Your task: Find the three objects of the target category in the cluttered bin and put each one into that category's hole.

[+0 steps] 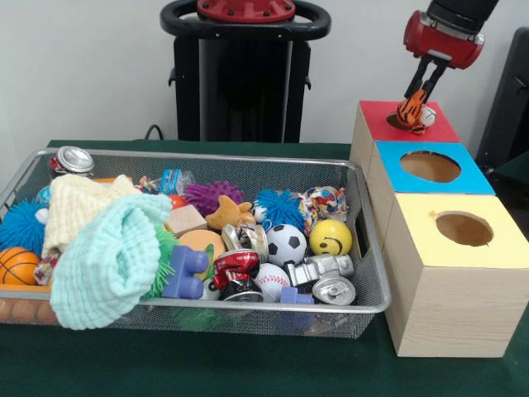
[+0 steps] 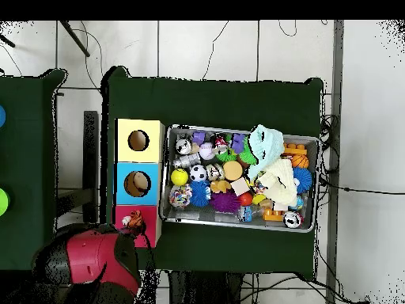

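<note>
over the red box [image 1: 407, 121] at the far end of the row, the gripper [image 1: 416, 106] hangs with its fingers clamped on an orange-and-black striped toy [image 1: 411, 114], a small tiger by the look of it, held right at the mouth of that box's hole. the overhead view shows the same thing: the striped toy [image 2: 134, 219] sits on the red top [image 2: 125, 212], with the arm's red body just beside it.

this looks like the drop-off step, one target object carried from the wire bin [image 1: 364, 217] and about to go in. the next move, as i judge it, calls for the toy to be centred on the hole and let go so it falls clean through rather than catching on the rim.

after that the search goes back to the bin, where a brown plush animal [image 1: 227, 212] lies among the balls and cloths, left of the boxes; it may be another of the category.
</note>
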You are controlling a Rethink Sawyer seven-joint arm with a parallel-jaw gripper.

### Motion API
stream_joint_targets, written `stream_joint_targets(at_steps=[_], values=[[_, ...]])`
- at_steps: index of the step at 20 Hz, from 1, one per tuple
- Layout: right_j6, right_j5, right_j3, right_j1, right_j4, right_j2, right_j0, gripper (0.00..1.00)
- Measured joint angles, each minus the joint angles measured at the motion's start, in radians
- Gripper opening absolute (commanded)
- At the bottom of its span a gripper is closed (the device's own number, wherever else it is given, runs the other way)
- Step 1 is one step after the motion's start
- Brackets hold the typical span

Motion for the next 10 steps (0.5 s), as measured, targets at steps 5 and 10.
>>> stream_joint_targets(at_steps=[5, 10], values=[[0.0, 0.0, -0.022, 0.025, 0.001, 0.0, -0.018, 0.0], [0.0, 0.001, -0.026, 0.032, 0.003, 0.0, -0.026, 0.0]])
